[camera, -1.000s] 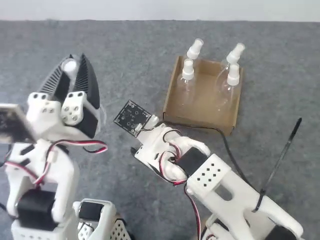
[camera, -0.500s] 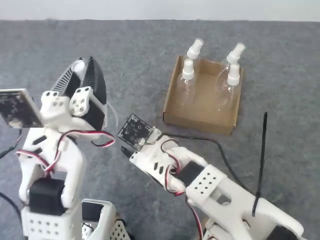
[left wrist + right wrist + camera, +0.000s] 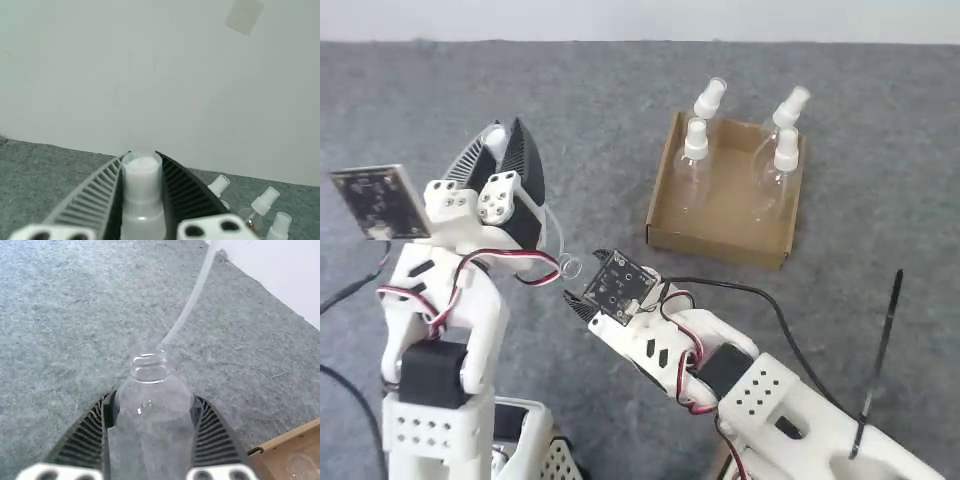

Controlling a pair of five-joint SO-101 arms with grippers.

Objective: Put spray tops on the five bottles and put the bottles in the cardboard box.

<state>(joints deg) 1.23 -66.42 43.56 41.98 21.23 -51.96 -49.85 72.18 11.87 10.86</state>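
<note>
Grey carpet: left jaws raised, tilted up, clamping spray top; right jaws low, gripping bottle.

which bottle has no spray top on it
The bottle clamped in the right pincer: its neck is open, a thin tube at the rim. The four in the cardboard box all carry white tops.

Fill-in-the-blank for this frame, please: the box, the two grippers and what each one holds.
The cardboard box holds ___ capped bottles. The left gripper is shut on a white ___. The right gripper is shut on a clear ___ with nothing on its neck.
Missing words: four; spray top; bottle.
</note>
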